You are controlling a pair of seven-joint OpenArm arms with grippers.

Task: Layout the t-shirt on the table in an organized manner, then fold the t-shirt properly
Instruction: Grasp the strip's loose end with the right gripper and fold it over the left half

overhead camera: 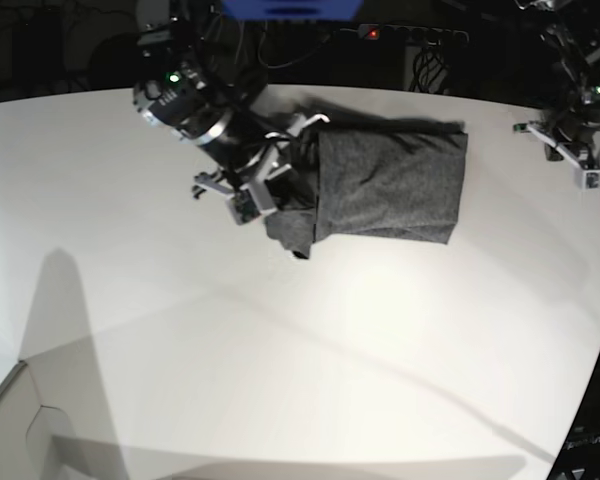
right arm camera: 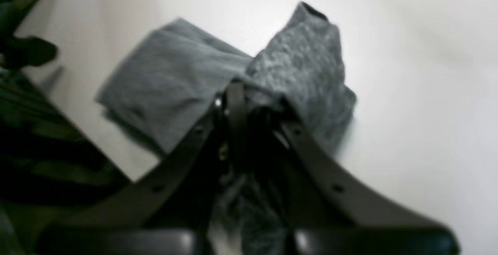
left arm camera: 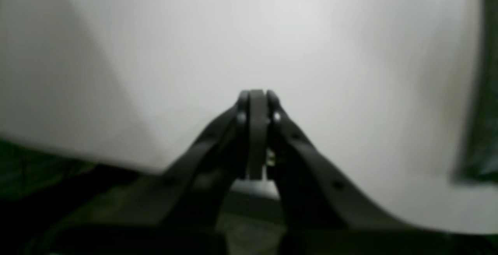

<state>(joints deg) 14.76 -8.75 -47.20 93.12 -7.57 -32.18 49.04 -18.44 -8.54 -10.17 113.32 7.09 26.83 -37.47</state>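
Base view: shirt [overhead camera: 390,185] lay folded at far side of table [overhead camera: 280,350].
Right fingers [right arm camera: 233,91]: pinched on shirt's bunched edge.
Left fingers [left arm camera: 256,99]: pressed together, held nothing, above bare table.

Qty showing: 1 t-shirt [overhead camera: 390,185], 1 table [overhead camera: 280,360], 2 grippers, left gripper [left arm camera: 256,96] & right gripper [right arm camera: 249,103].

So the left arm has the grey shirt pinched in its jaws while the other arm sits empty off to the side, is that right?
Not the left. The right gripper is shut on the shirt, as the right wrist view shows. The left gripper is the empty one, shut over bare table.
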